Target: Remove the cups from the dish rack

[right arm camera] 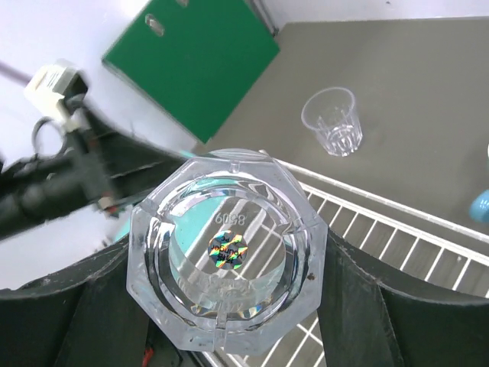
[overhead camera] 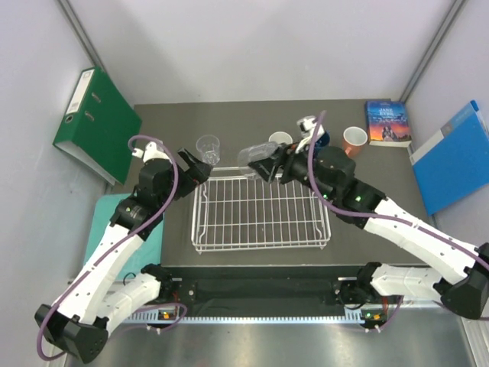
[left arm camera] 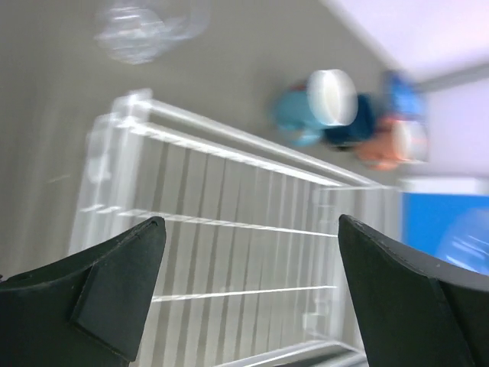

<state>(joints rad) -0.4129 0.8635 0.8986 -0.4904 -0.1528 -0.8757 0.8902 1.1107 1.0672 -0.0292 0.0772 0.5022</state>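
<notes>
The white wire dish rack (overhead camera: 260, 215) lies mid-table with no cups in it. My right gripper (overhead camera: 261, 163) is shut on a clear glass tumbler (overhead camera: 254, 156), held tilted above the rack's back edge; the right wrist view shows its octagonal base (right arm camera: 229, 260) between the fingers (right arm camera: 382, 306). A second clear tumbler (overhead camera: 208, 147) stands upright on the table behind the rack's left corner, and shows in the right wrist view (right arm camera: 332, 122). My left gripper (overhead camera: 200, 167) is open and empty over the rack's back left corner (left arm camera: 229, 222). A light blue mug (overhead camera: 280, 140), a dark blue mug (overhead camera: 324, 141) and a salmon-pink mug (overhead camera: 354, 141) stand at the back right.
A green binder (overhead camera: 95, 122) leans at the table's left. A book (overhead camera: 387, 122) lies at the back right, with a blue folder (overhead camera: 454, 157) beyond the right edge. A teal pad (overhead camera: 103, 229) lies left of the rack under the left arm.
</notes>
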